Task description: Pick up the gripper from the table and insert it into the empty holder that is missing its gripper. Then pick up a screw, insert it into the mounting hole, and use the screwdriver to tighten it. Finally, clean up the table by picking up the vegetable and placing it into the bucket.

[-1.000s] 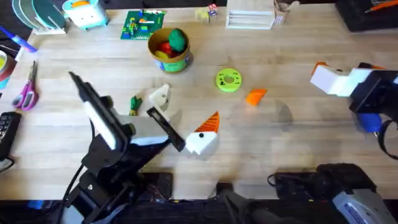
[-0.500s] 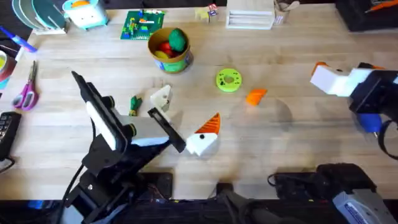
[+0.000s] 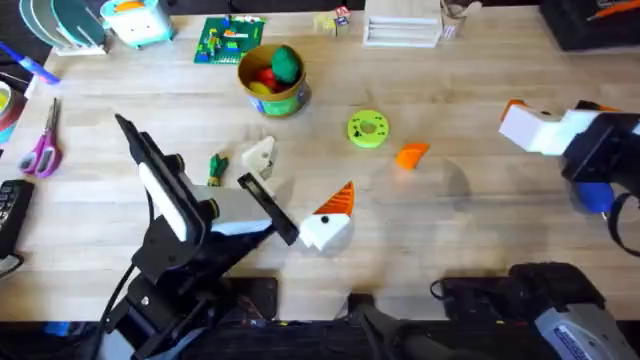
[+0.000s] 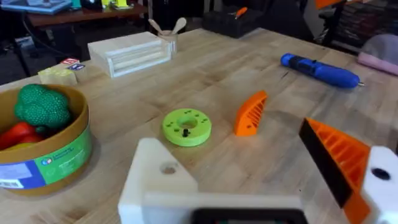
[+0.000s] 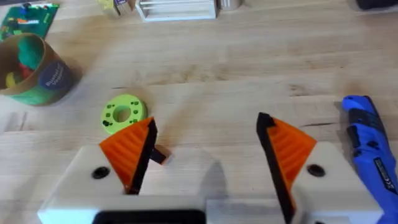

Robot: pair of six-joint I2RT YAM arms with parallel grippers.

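The orange gripper wedge lies on the table right of my open left gripper. That gripper's far finger is the bare white holder, with the mounting hole on top. Its near finger carries an orange pad. My right gripper hovers open at the far right, both pads on. The blue screwdriver lies beneath it. The small dark-green vegetable rests left of the holder. The yellow bucket holds toy food.
A green disc with a small dark piece on its rim sits between bucket and wedge. Pink scissors lie at the left edge. A green brick plate and a white box line the back edge.
The left arm's upper link has shifted very slightly to the right. Nothing else has moved.
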